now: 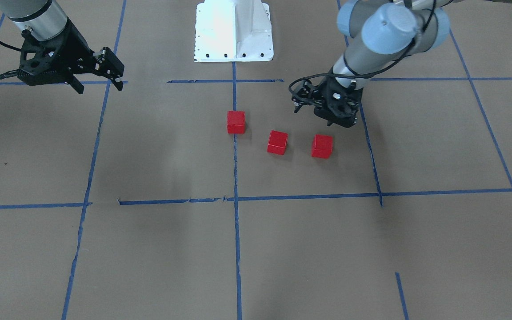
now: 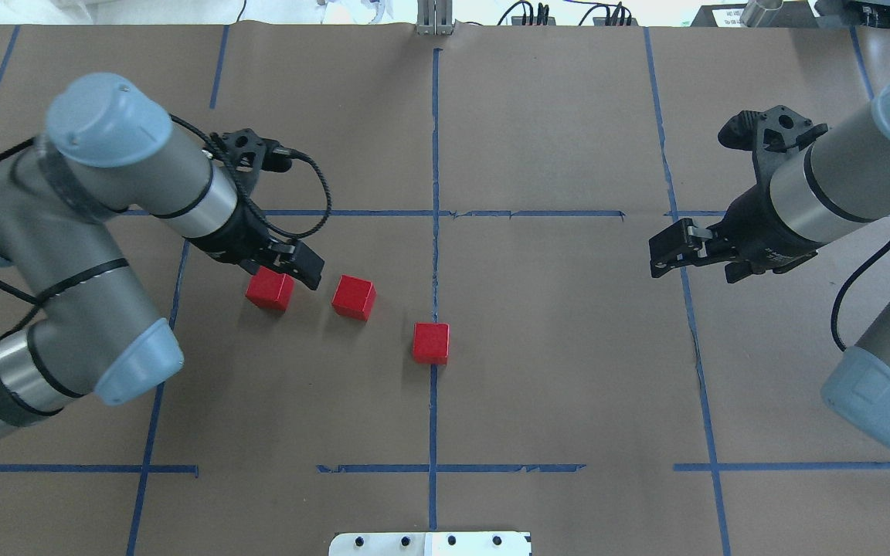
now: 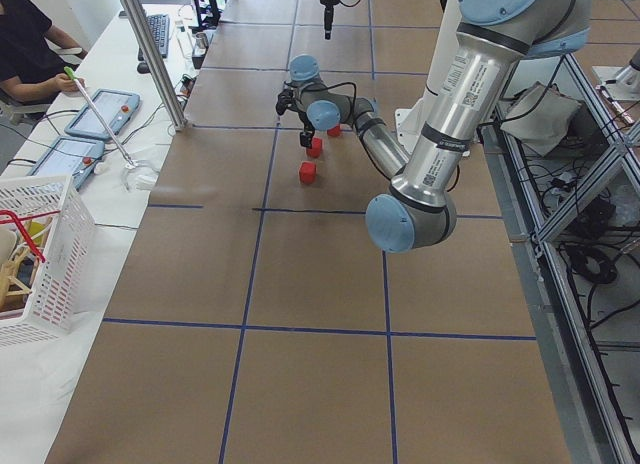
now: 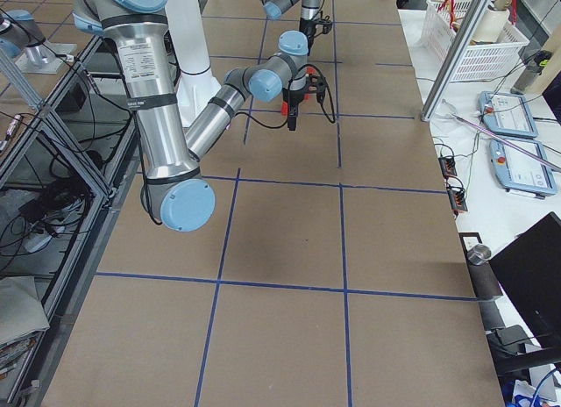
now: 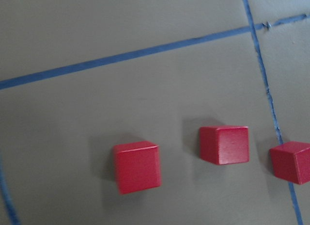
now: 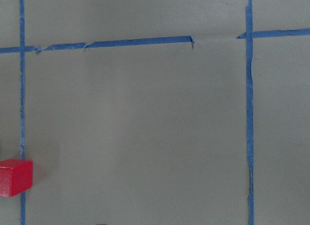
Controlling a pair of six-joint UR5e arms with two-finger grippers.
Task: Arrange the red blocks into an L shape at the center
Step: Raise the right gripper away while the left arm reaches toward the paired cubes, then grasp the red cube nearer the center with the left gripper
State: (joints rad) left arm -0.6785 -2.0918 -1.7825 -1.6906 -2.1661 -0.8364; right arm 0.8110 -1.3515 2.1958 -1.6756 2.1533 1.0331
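left claw (image 2: pixel 291 272), 1 o'clock of end block (image 2: pixel 270 289): open, empty | right claw (image 1: pixel 99 85) spread | brown bench (image 2: pixel 568 371), blue tape (image 2: pixel 435 154)

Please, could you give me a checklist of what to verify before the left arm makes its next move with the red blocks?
1. L shape formed: not ok; outer red block, middle red block and centre red block stand apart in a slanted row.
2. Centre red block on the middle tape line: ok.
3. Left gripper empty: ok; all three lie on the table.
4. Left gripper open: ok.
5. Right gripper out of the way: ok; open, far aside.
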